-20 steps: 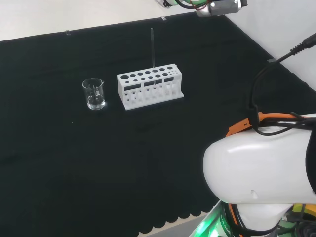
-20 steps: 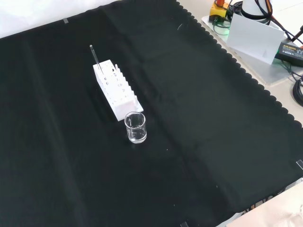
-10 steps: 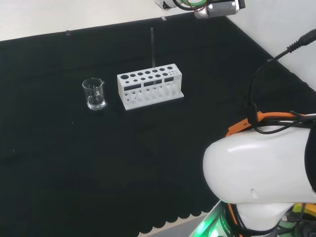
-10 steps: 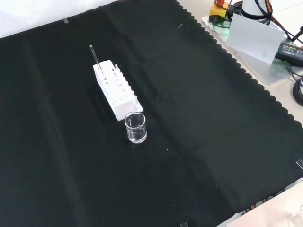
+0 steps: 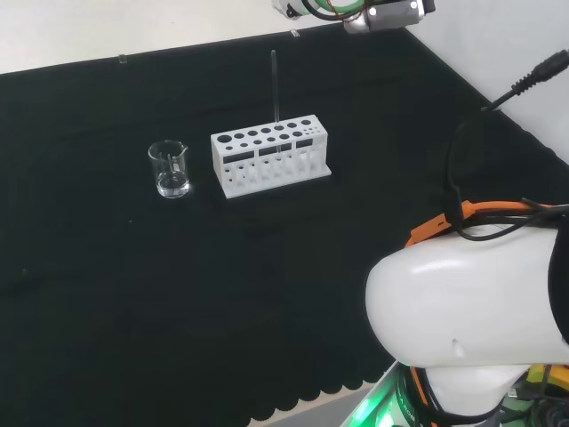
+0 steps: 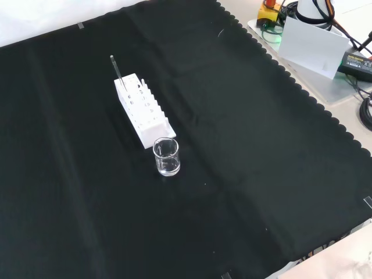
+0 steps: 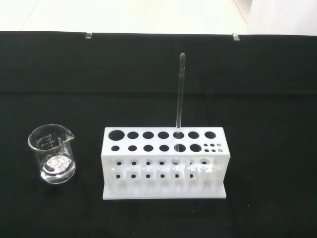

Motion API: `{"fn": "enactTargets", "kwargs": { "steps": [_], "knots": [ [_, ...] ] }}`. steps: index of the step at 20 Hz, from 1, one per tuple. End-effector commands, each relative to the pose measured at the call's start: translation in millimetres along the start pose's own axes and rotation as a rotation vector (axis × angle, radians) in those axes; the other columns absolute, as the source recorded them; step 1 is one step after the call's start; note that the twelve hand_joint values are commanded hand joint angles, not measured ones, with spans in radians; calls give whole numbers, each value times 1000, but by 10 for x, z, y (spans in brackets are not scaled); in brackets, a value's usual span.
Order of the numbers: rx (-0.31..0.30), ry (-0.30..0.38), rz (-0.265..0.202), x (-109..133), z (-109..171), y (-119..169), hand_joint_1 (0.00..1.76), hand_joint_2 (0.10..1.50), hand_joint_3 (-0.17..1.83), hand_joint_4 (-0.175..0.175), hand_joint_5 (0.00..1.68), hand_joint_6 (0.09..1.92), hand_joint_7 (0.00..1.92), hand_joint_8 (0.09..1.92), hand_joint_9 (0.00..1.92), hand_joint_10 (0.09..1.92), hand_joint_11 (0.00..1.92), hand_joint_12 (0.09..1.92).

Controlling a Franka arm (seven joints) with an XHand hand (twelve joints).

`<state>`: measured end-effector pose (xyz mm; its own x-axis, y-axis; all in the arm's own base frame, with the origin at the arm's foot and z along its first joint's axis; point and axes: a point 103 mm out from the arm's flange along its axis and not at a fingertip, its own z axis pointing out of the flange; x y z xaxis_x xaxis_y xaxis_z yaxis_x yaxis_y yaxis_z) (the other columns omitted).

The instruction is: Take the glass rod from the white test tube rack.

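A white test tube rack [image 5: 269, 156] stands on the black cloth, left of the middle in the front view [image 6: 142, 110]. A thin clear glass rod [image 5: 274, 84] stands nearly upright in a back-row hole toward the rack's right end as the wrist view shows it [image 7: 179, 94]. In the front view the rod [image 6: 117, 71] rises from the rack's far end. The wrist view looks at the rack [image 7: 163, 163] from some way off. The arm's wrist end [image 5: 382, 11] sits at the head view's top edge, above and right of the rack. Whether the hand is open or shut cannot be made out.
A small clear beaker [image 5: 169, 169] stands left of the rack in the head view and just in front of it in the front view [image 6: 166, 156]. A white box [image 6: 311, 43] and cables lie beyond the cloth's scalloped edge at the front view's top right.
The arm's wrist end at the head view's top edge has drifted slightly left. Rack, rod and beaker have not moved.
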<state>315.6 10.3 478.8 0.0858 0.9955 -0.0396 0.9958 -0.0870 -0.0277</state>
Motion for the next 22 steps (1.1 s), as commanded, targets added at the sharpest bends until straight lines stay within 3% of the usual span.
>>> {"fn": "enactTargets", "kwargs": {
  "steps": [1,22],
  "knots": [
    [18,-14,-27,55,-176,216,593,813,573,-95,44,87,0,603,172,884,182,1422],
    [34,-18,-29,-41,-211,1334,583,821,571,-94,91,87,21,756,231,867,207,1415]
  ]
}}
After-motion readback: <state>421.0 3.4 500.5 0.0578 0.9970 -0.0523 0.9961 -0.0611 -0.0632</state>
